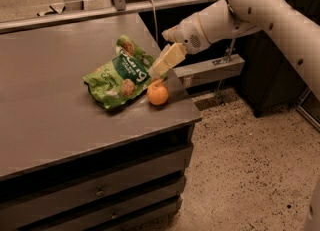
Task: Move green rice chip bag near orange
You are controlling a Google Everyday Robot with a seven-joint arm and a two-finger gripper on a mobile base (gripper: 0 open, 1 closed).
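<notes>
The green rice chip bag [119,74] lies crumpled on the grey table [55,115], near its right front corner. The orange [158,94] sits on the table just to the right of the bag's lower edge, touching it or nearly so. My gripper [161,66] hangs from the white arm [235,15], which reaches in from the right. It is just above the orange and at the bag's right edge. I cannot tell whether it touches the bag.
The table's right edge and front corner [197,117] are close to the orange. Drawers [100,190] are under the tabletop. A grey shelf bracket [210,67] sticks out to the right, above the speckled floor [250,165]. A rail [100,10] runs along the table's far edge.
</notes>
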